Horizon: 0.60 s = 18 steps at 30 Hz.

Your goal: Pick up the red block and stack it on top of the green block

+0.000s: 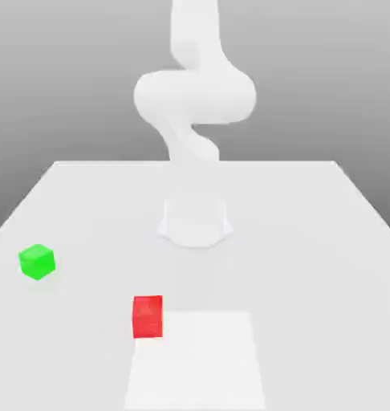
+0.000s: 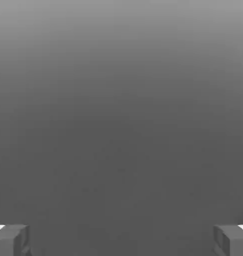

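Pale tabletop, red block unlifted: approach step in hand

Grey gradient backdrop stands behind the pale tabletop (image 1: 310, 265) on which I am to build the stack. Going from the exterior view's left to its right:

The green block (image 1: 38, 262) rests on the tabletop near the edge at that side, one corner turned toward the camera. It is the stacking base, and its upper face carries nothing.

The red block (image 1: 148, 316) sits nearer the camera, well apart from the green block, beside a corner of the bright white patch (image 1: 200, 361). I cannot tell whether it overlaps that patch.

The Panda arm (image 1: 195, 96) rises at the far side, past both cubes. In the hand view, the gripper (image 2: 121, 241) stands wide, its two fingers far apart with nothing between them.

I judge the task to be at its start: the pick is pending. Next move: bring the hand above the red block, point it down, align the fingers with two opposite faces, then descend. Caution: the green block appears rotated relative to the red one, so I should match its yaw before placing.
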{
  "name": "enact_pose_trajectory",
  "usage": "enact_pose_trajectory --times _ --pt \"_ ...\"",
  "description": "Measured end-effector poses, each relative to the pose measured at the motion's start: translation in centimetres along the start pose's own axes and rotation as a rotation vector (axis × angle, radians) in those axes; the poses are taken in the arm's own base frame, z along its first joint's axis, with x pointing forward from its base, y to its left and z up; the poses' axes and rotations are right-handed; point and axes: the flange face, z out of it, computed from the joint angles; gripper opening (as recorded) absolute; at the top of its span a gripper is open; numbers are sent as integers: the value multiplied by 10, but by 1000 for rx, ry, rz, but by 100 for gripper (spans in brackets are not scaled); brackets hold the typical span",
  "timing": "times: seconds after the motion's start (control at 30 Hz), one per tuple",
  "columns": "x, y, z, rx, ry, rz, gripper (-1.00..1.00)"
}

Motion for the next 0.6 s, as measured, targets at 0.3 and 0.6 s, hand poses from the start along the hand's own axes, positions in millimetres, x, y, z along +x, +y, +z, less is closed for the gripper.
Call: enact_pose_trajectory --times 0.3,0.6 --pt "-50 108 201 -248 -228 -34 0" --pt "-172 270 320 -477 -507 -58 0"
